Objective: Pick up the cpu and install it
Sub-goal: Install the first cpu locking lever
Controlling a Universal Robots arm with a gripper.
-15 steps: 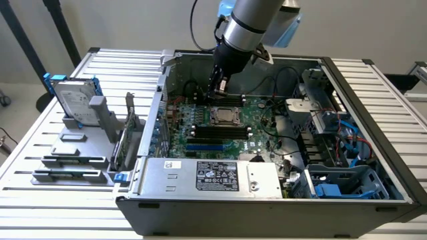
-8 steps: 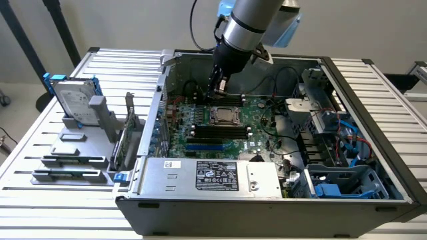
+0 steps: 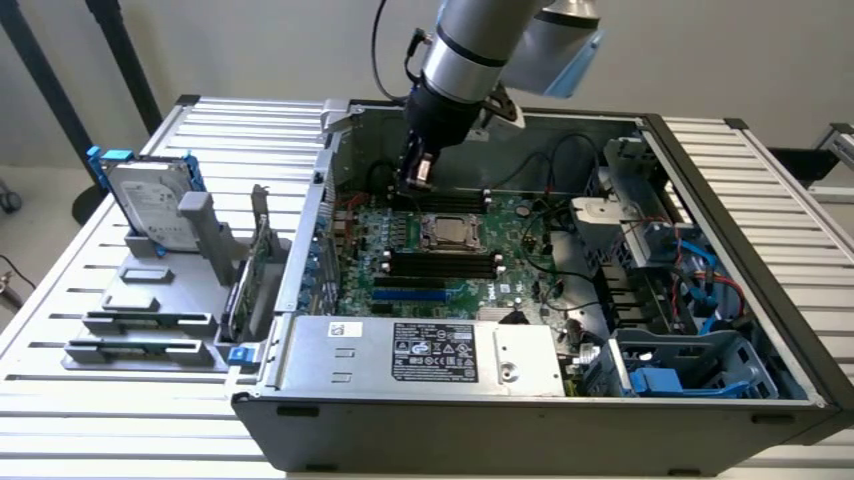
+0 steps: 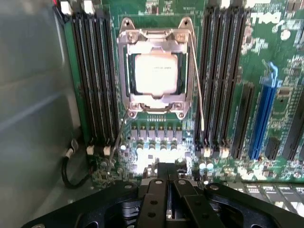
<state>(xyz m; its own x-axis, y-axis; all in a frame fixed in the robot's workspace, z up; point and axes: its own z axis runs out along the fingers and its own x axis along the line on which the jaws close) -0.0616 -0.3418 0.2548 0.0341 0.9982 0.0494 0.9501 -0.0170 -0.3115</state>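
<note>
Fingers [image 4: 156, 197] closed tight, gripping nothing; cpu [image 4: 156, 72] sitting in socket [image 4: 124, 61]. Risk: if going lower, snagging lever [image 4: 196, 80].

We're on a robotics lab bench here: a slatted aluminium table [image 3: 761, 160] sits against a bare pale wall [image 3: 267, 40], and an industrial robot arm [image 3: 474, 45] reaches over a desktop computer case [image 3: 534, 425] lying open, its motherboard [image 4: 289, 57] exposed. Beside the case, a grey fixture [image 3: 147, 320] holds a hard drive [image 3: 144, 205] upright, with other parts set in slots.
</note>
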